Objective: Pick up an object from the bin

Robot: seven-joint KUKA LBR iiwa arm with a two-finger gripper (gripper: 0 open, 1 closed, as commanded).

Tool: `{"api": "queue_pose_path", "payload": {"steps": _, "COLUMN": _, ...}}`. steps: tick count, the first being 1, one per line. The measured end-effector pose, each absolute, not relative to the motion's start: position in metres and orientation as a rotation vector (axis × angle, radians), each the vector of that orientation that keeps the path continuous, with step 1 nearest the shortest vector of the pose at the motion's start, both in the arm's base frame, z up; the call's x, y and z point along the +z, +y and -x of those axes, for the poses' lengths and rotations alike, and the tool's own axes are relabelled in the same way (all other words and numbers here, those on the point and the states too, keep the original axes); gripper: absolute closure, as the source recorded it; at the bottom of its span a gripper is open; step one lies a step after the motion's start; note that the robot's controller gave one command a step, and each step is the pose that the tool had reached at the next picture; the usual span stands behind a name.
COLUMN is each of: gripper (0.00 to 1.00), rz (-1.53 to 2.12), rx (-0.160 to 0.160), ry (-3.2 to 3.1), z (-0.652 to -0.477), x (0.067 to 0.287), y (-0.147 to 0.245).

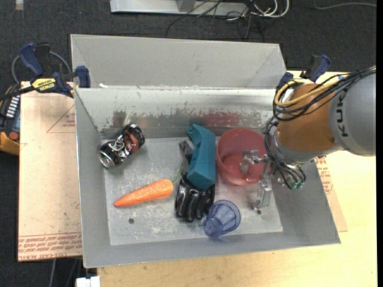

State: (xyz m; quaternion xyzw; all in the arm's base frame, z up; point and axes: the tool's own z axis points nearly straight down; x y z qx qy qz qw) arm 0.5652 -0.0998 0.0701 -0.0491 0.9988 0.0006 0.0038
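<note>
The claw (259,187) was found low in the right-hand part of the grey metal bin (179,103), below the arm's orange-covered wrist (305,127), which entered from the right with cables looped over it. Whether the claw was open or closed could not be determined, its metal parts being bunched together under the wrist. Nothing could be seen held in it.

The item nearest the claw was a pink round plastic bowl (238,154), standing upright on the bin floor towards the back right. The claw's metal parts stood at the bowl's right rim; contact could not be confirmed.

Other contents were noted as follows. A translucent blue plastic cup (222,218) lay on its side near the front, just left of the claw. A teal plastic moulded item (201,157) lay just left of the bowl, its lower end resting on a glossy black ridged item (192,201). An orange carrot (143,193) lay on the floor to the left of the black item, its stem end right up against it. A crushed black-and-red drink can (122,145) lay at the back left, well apart from the claw.
</note>
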Motion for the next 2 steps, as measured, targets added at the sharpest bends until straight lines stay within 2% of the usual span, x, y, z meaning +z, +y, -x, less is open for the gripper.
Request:
{"api": "queue_pose_path", "payload": {"steps": 1, "gripper": 0.00, "rz": 0.453, "rx": 0.002, "ry": 3.104, "z": -0.5610, "x": 0.0697, "y": -0.1074}}
{"api": "queue_pose_path", "payload": {"steps": 2, "gripper": 1.00, "rz": 0.156, "rx": 0.003, "ry": 3.115, "z": -0.5702, "x": 0.0759, "y": -0.0986}}
